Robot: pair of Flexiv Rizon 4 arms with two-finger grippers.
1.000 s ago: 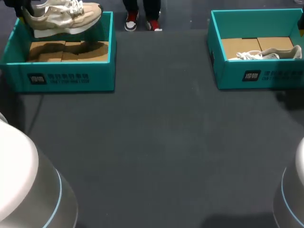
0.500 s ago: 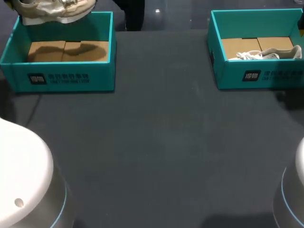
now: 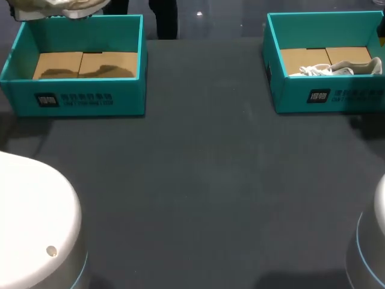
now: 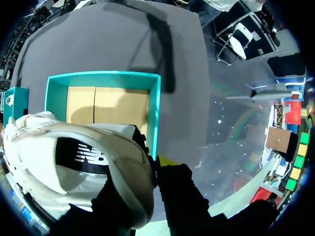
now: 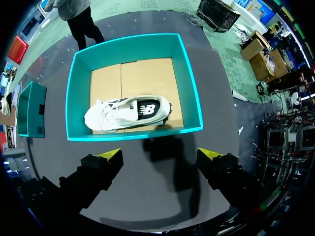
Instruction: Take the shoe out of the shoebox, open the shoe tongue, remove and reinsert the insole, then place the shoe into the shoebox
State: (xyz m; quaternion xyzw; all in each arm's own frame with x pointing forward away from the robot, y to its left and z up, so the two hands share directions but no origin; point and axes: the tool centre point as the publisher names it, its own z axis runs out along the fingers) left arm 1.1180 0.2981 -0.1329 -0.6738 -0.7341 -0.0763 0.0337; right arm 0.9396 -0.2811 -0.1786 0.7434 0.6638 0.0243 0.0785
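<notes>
Nearest in the head view, the white base of the left arm (image 3: 36, 223) fills the lower left corner and the base of the right arm (image 3: 374, 241) sits at the lower right edge. Between and beyond them spreads the dark grey table (image 3: 198, 180).

Farther back, at the upper left of the frame, stands the left shoebox (image 3: 81, 99), teal-walled with a brown cardboard floor (image 3: 84, 63) laid bare. At the upper right stands the right shoebox (image 3: 325, 93), well apart from the first, with a second shoe (image 3: 340, 67) sitting upright inside it.

At the very top left edge, the beige shoe (image 3: 57, 7) hangs in the air above the far wall of the left shoebox, only its sole and lower side in frame.

From the left wrist, the left gripper (image 4: 153, 169) grips that beige shoe (image 4: 74, 162) at its heel end. The heel rim sits pinched between the dark fingers; one yellow tip shows beside it and the other is hidden by the shoe. Under and ahead of the shoe lies the left shoebox (image 4: 153, 113).

From the right wrist, the right gripper (image 5: 158, 155) hovers with its fingers spread wide and nothing between them, over the table just before the near wall of the right shoebox (image 5: 78, 98). The second shoe (image 5: 128, 114) lies ahead of it inside.
</notes>
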